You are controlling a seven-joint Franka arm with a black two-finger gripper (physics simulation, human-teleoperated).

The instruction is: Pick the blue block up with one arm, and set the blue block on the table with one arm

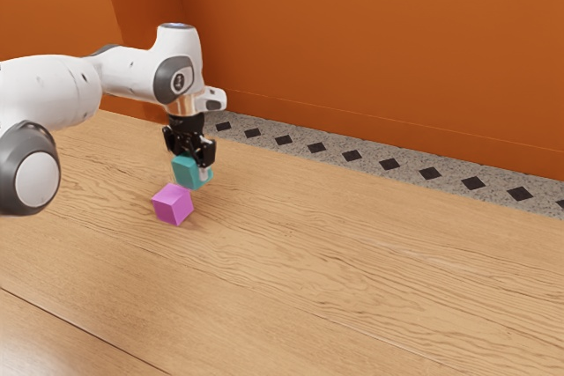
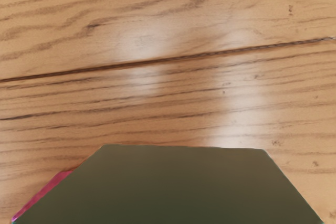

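- Table [image 1: 352, 261]: light brown wood, long wavy grain running lengthwise; far edge slants down toward the exterior view's right.
- Dark straight seam [image 1: 79, 330] across the wood, exterior view's lower left; dark seam in wrist view too, with pale patches of sheen on the boards.
- One pink block [image 1: 173, 205] directly on the wood, flat on a face, between far edge and seam, toward the exterior view's left.
- Block's top and two sides visible; a vertical corner faces the camera.
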